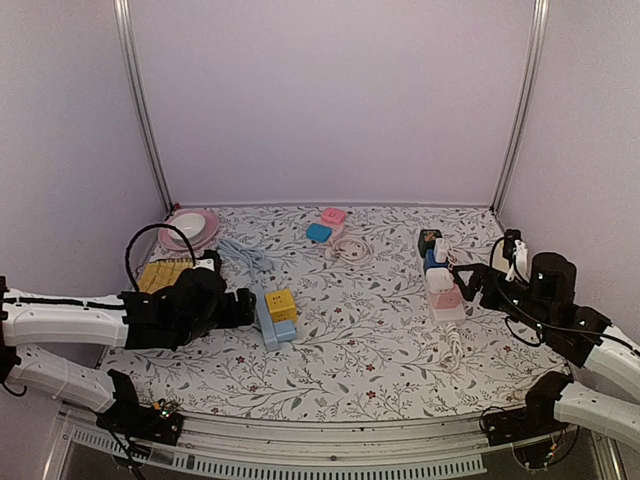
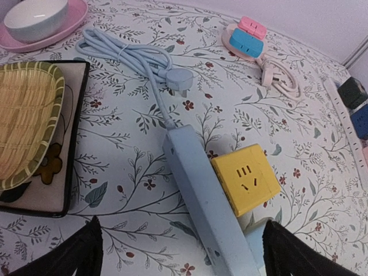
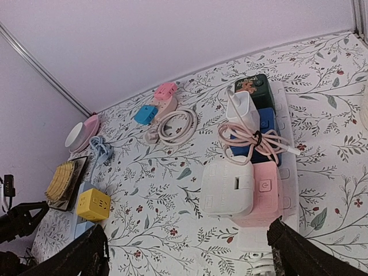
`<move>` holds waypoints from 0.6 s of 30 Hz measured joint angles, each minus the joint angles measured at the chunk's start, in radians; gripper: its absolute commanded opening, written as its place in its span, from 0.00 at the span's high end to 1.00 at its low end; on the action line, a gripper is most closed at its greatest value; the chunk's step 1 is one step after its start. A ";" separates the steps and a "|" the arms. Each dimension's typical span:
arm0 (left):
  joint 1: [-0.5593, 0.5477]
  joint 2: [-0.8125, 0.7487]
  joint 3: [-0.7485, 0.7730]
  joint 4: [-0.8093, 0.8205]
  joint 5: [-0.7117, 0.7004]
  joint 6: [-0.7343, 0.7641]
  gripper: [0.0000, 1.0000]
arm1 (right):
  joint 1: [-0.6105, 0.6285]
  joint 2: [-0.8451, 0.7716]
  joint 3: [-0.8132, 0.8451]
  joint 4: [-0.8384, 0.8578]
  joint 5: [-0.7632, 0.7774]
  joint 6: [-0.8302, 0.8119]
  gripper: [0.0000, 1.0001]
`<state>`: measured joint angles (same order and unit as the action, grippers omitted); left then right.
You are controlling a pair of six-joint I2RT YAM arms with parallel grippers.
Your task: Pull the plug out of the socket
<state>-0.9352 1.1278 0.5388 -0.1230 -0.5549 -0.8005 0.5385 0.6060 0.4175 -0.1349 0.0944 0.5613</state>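
A yellow cube plug (image 2: 246, 177) sits plugged into the side of a pale blue power strip (image 2: 201, 195) lying on the floral cloth. My left gripper (image 2: 184, 253) is open just short of the strip's near end, one finger on each side of it, touching nothing. In the top view the left gripper (image 1: 245, 305) is just left of the yellow cube (image 1: 281, 304). On the right, a white power strip (image 3: 287, 149) carries a white adapter (image 3: 227, 187), a pink plug (image 3: 265, 190), a blue plug (image 3: 261, 123) and a green one (image 3: 256, 86). My right gripper (image 3: 190, 253) hangs open before them.
The blue strip's coiled cable (image 2: 123, 54) lies behind it. A bamboo tray (image 2: 26, 121) and a bowl on a pink plate (image 2: 34, 17) stand far left. A small pink strip with pink and blue plugs (image 2: 247, 37) lies at the back. A pink cable (image 3: 259, 141) drapes over the white strip.
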 measured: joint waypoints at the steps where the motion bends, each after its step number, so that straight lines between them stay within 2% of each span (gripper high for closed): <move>1: -0.009 0.016 0.011 -0.011 -0.010 -0.014 0.03 | 0.000 0.005 0.000 0.000 -0.009 0.003 0.01; 9: -0.062 0.144 0.082 -0.071 -0.060 -0.108 0.03 | 0.000 0.040 -0.006 0.029 -0.106 0.034 0.01; 18: -0.088 0.315 0.209 -0.113 -0.063 -0.143 0.09 | 0.024 0.054 -0.038 0.056 -0.165 0.076 0.01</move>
<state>-1.0233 1.4433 0.7479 -0.2356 -0.6182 -0.9440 0.5625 0.6598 0.3798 -0.0784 -0.0704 0.6373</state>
